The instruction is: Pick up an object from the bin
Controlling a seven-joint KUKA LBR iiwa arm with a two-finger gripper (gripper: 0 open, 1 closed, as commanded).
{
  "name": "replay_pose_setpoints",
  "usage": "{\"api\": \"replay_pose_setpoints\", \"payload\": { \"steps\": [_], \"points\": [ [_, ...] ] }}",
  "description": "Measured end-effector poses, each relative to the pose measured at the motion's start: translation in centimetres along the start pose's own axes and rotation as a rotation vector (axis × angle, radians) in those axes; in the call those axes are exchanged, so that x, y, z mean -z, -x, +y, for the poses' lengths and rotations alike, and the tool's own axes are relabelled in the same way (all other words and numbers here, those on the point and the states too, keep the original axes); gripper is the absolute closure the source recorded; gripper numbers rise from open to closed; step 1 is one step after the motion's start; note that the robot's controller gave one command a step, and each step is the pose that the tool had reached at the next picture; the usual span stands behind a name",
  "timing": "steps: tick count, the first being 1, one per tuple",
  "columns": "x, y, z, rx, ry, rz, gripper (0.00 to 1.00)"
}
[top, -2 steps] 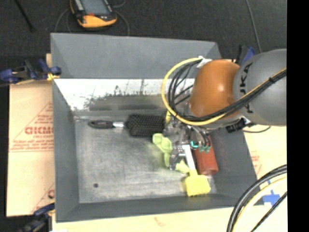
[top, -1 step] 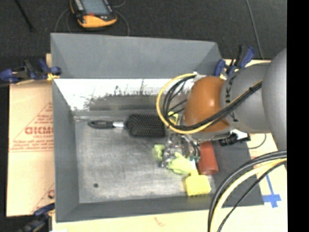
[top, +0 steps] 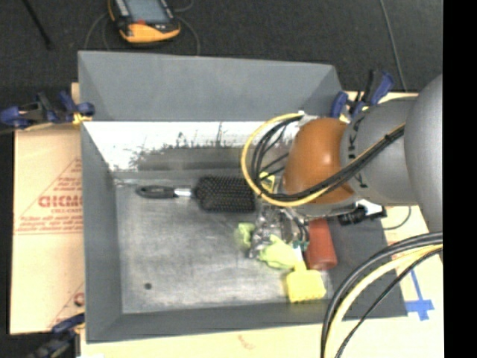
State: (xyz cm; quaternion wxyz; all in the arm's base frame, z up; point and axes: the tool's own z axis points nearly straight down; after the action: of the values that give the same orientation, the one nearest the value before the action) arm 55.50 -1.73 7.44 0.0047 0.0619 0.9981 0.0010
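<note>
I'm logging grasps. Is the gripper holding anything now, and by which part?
It cannot be told. The gripper is down at a pale green crumpled thing on the right of the bin, beside a yellow block; any grip is hidden.

The bin (top: 104,237) is grey, its floor scuffed with dark specks. The hairbrush (top: 220,194) is black, with a pale band on its handle. Right of the hairbrush, the wrist cover (top: 317,159) is orange, looped by yellow and black cables (top: 253,144). Below-right of the hairbrush lie a lime-green soft thing (top: 279,256), a red-brown block (top: 322,246) and a yellow block (top: 305,285).
</note>
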Motion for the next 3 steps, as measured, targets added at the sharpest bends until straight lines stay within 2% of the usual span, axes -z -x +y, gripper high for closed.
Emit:
{"api": "replay_pose_setpoints", "payload": {
  "steps": [1, 2, 3],
  "points": [
    [5.2, 0.7, -0.5, 0.021, -0.003, 0.012, 1.0],
    [8.6, -3.5, -2.0, -0.043, -0.002, 0.004, 1.0],
    [11.5, -1.0, -0.9, -0.04, -0.004, 0.009, 1.0]
  ]
}}
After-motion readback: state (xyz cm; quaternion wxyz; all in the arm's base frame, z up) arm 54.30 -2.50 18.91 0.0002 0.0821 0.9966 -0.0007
